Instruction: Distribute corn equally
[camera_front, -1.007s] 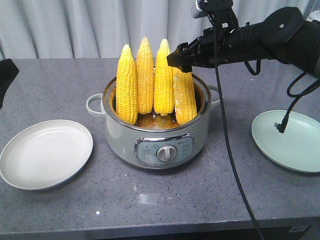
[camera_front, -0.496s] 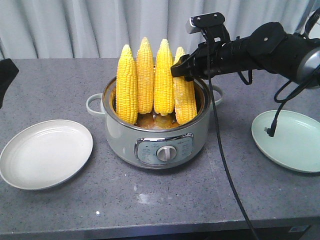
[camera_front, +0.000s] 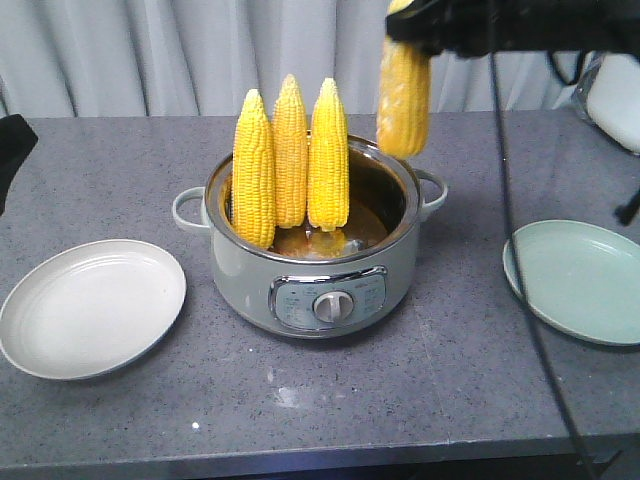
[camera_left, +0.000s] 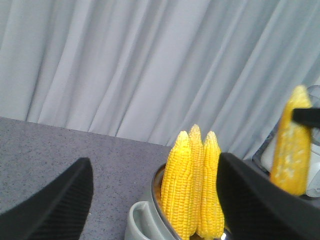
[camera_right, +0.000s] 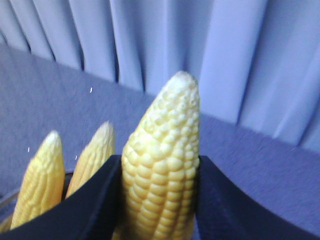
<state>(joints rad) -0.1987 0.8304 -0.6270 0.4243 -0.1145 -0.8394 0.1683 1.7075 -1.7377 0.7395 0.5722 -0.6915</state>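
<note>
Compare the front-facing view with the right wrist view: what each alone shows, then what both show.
Front-facing only: the cooker's dial, a white plate and a green plate, both bare. Right wrist only: the right gripper's pads pressed against the lifted cob's sides. Both: that cob, other cobs standing, the grey curtain.

The right arm (camera_front: 520, 25) was black and rounded, and a thin black cable (camera_front: 497, 110) came from it. The fingers (camera_left: 55, 205) of the left gripper (camera_left: 152, 162) were black too, finely ribbed.
</note>
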